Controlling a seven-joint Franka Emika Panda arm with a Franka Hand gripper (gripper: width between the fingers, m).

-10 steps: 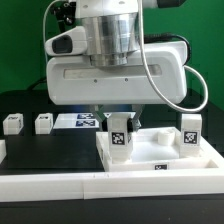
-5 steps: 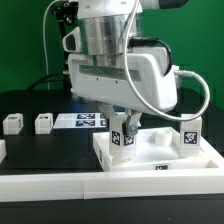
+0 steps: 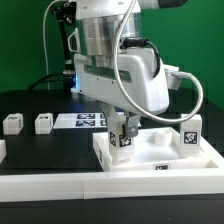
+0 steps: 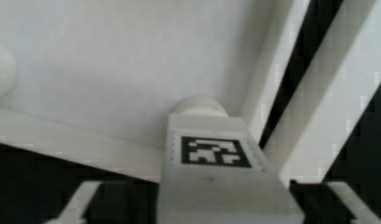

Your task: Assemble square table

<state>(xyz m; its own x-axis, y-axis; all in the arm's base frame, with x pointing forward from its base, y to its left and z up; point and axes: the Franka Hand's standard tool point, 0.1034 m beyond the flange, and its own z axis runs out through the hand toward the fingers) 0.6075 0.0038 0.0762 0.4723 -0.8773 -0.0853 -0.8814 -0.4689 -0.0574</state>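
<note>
The white square tabletop [image 3: 165,152] lies flat at the exterior view's right. A tagged leg [image 3: 122,137] stands upright in its near-left corner, and a second leg [image 3: 190,134] stands in its right corner. My gripper [image 3: 122,128] hangs straight over the first leg with a finger on either side. In the wrist view that leg [image 4: 219,150] fills the middle, and dark gaps separate it from both fingers [image 4: 87,200], so the gripper [image 4: 215,202] is open and not touching it. Two more loose legs [image 3: 12,123] [image 3: 43,123] sit on the black table at the left.
The marker board [image 3: 86,121] lies flat behind the tabletop, between the loose legs and the arm. A long white rail [image 3: 100,186] runs along the front edge of the tabletop. The arm's bulky white wrist hides the scene behind it.
The wrist has turned about its axis over the leg, swinging the arm's housing toward the exterior view's right. The jaws have spread apart off the leg. The leg stays upright.
</note>
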